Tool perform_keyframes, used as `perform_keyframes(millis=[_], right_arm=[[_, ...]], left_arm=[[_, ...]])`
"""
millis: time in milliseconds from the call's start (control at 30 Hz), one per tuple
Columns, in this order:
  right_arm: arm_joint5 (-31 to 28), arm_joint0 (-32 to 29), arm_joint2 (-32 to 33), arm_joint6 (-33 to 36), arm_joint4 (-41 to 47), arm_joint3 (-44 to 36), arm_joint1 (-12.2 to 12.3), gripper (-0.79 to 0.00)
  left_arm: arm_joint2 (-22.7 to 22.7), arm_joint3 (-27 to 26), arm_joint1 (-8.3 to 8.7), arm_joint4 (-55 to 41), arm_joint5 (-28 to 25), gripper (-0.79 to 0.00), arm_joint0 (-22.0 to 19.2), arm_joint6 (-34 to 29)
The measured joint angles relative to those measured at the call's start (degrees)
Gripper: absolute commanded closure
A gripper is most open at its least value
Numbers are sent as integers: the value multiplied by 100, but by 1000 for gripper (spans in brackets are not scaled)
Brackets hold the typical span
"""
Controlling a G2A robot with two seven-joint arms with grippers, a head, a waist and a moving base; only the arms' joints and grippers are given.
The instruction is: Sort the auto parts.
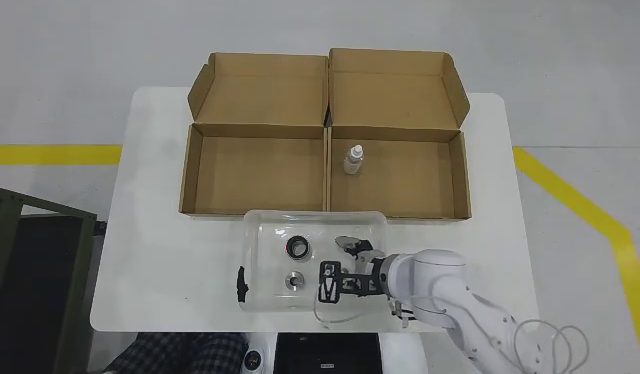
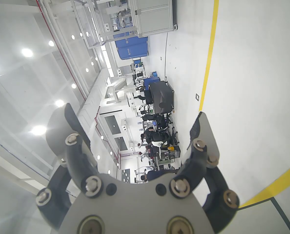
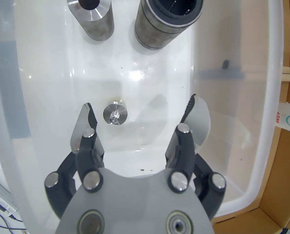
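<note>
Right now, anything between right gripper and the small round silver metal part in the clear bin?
Nothing visible. The small round silver metal part lies beside one finger of the open right gripper; the bored steel cylinder and ribbed grey sleeve stand beyond.

A white table with rounded corners (image 1: 150, 224) carried three containers. Along its far half two open boxes of brown cardboard stood side by side and touching, the left cardboard box (image 1: 260, 174) and the right cardboard box (image 1: 410, 189), each with its lid flap folded back toward the far edge. Just on the near side of them sat a clear rectangular plastic bin (image 1: 315, 214), roughly centred on the seam between the two. A small black piece (image 1: 241, 284) sat at the bin's left wall — whether it was part of the bin or loose on the table could not be told.
</note>
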Motion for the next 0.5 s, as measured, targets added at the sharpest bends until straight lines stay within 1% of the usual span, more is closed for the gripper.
perform_keyframes(millis=[33, 100, 200, 300, 333, 367, 433, 500], right_arm=[[-5, 13, -20, 19, 9, 21, -2, -496], [-19, 42, -66, 70, 33, 69, -8, -394], [-34, 83, -133, 142, 79, 128, -16, -339], [-60, 119, -193, 217, 137, 174, -23, -231], [-68, 129, -209, 239, 157, 185, -24, -188], [-83, 142, -228, 267, 187, 197, -25, -108], [-101, 161, -251, 305, 236, 212, -27, -12], [-117, 180, -270, 332, 297, 219, -27, 0]], left_arm=[[0, 0, 0, 0, 0, -785, 0, 0], [0, 0, 0, 0, 0, -785, 0, 0], [0, 0, 0, 0, 0, -785, 0, 0], [0, 0, 0, 0, 0, -785, 0, 0], [0, 0, 0, 0, 0, -785, 0, 0], [0, 0, 0, 0, 0, -785, 0, 0], [0, 0, 0, 0, 0, -785, 0, 0], [0, 0, 0, 0, 0, -785, 0, 0]])
